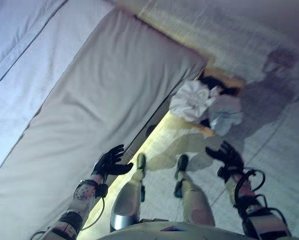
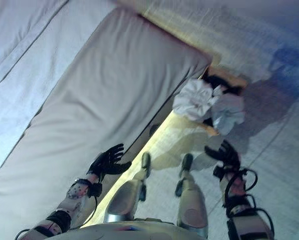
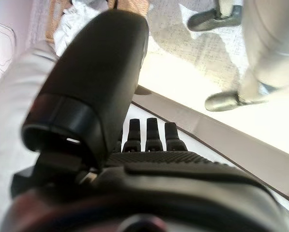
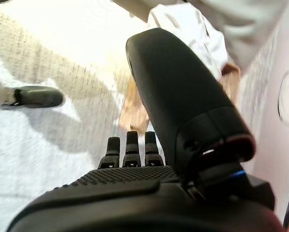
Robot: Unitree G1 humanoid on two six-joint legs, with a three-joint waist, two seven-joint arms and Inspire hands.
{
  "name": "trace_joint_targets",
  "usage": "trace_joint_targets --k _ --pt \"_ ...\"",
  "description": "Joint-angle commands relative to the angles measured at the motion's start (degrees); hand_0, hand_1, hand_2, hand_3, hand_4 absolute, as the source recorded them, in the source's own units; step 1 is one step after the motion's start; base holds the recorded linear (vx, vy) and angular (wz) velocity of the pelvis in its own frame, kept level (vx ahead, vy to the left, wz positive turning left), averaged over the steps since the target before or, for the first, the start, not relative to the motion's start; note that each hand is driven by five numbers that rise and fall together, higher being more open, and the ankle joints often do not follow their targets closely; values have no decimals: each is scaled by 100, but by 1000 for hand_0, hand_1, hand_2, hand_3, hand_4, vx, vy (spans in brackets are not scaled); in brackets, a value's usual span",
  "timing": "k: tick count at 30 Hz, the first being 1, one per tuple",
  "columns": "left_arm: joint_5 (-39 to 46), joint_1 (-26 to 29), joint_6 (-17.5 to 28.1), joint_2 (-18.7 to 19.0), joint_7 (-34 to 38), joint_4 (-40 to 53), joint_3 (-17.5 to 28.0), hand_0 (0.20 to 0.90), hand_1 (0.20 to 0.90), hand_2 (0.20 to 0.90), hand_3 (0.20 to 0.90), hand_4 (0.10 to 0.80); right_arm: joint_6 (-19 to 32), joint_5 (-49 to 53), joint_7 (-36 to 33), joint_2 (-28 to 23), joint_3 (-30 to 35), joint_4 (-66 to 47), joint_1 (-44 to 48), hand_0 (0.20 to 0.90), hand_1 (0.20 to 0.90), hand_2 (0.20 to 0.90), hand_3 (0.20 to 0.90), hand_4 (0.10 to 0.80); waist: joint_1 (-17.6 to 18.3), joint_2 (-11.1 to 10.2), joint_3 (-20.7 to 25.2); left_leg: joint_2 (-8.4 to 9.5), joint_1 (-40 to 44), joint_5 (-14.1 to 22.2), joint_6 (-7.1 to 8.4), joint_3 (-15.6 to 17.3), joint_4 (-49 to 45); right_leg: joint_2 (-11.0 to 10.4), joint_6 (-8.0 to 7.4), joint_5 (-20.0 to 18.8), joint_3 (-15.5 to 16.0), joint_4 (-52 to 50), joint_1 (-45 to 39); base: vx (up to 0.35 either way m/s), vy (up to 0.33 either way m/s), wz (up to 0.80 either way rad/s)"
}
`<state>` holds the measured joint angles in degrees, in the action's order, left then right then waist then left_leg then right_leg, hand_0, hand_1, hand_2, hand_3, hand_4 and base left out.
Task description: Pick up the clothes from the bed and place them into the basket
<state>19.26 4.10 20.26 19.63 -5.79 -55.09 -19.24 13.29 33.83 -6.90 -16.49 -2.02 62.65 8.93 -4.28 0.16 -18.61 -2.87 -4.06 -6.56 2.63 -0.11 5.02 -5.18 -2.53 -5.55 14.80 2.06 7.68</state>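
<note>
Bed (image 1: 104, 100) is seen running diagonally from the lower left to the upper middle of the left eye view, covered in a pale sheet; no clothes are seen on the part of it that is in frame. More of the bed's pale bedding (image 1: 19, 45) is noted in the upper left.

Basket (image 1: 232, 80) is found on the floor (image 1: 279, 130) at the upper right of centre, just off the bed's far corner. Only its tan rim is shown, because the clothes (image 1: 204, 102), a white crumpled bundle and a paler piece beside it, are heaped over the opening and spill toward the lower edge. The heap is judged loosely dropped rather than packed, hence the overhang.

Left hand (image 1: 110, 161) is held at the lower left of centre, over the bed's near edge, fingers spread and relaxed, nothing grasped. The straight fingers (image 3: 154, 133) are confirmed in its wrist view, with the mattress edge beyond them.

Right hand (image 1: 228, 155) is held at the lower right, above the floor and just below the basket, likewise released and empty; its fingers (image 4: 129, 145) are shown extended toward the basket in the wrist view.

Both hands being empty and the clothes lying on the basket, the placing is judged done, or nearly so. A slip of the overhanging cloth onto the floor is the one risk noted.
</note>
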Motion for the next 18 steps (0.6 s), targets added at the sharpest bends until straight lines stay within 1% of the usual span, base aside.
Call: trace_joint_targets --k 1,3,4,5,7,8,13,18 --pt "-327 -119 169 -194 116 -473 208 900 900 900 900 800 261 61 245 64 -37 186 -375 900 900 900 900 800 30 -55 830 33 84 194 48 395 -8 -83 -222 193 -182 -336 -426 130 88 -2" --pt "-355 -146 100 -314 119 -764 267 900 900 900 900 800 139 5 257 243 -57 400 -546 900 900 900 900 800 85 -105 1028 20 236 242 25 436 -2 -40 -207 231 -241 -338 -577 97 86 -9" --pt "-344 -150 89 -332 114 -802 273 900 900 900 900 800 113 -6 255 264 -61 424 -568 900 900 900 900 800 92 -112 1051 20 257 249 20 441 -2 -35 -204 235 -250 -335 -597 110 92 -15" --pt "-364 -179 72 -424 86 -1037 348 900 900 900 900 800 30 -104 297 391 -94 638 -698 900 900 900 900 800 135 -141 1184 4 402 285 -2 491 -2 -20 -186 283 -276 -370 -719 61 67 -12" --pt "-371 -198 80 -479 63 -1172 406 900 900 900 900 800 -47 -199 278 470 -119 755 -768 900 900 900 900 800 166 -151 1240 0 504 310 -19 523 -2 -11 -175 319 -303 -395 -801 52 81 -19" --pt "-346 -221 14 -517 61 -1279 461 900 900 900 900 800 -140 -330 237 534 -138 837 -833 900 900 900 900 800 196 -154 1292 -7 602 335 -36 566 -2 -2 -163 371 -323 -438 -882 36 79 -19" --pt "-660 -250 -276 -610 -112 -1634 547 900 900 900 900 800 -454 -543 -30 702 -191 1103 -991 900 900 900 900 800 277 -149 1367 9 835 416 -95 581 -60 21 -125 500 -408 -576 -1080 31 46 -11" --pt "-750 -253 -495 -622 -96 -1638 466 900 900 900 900 800 -412 -633 -53 718 -201 1135 -1062 900 900 900 900 800 334 -85 1421 22 948 423 -100 523 -23 32 -125 509 -463 -512 -1207 26 34 -7"
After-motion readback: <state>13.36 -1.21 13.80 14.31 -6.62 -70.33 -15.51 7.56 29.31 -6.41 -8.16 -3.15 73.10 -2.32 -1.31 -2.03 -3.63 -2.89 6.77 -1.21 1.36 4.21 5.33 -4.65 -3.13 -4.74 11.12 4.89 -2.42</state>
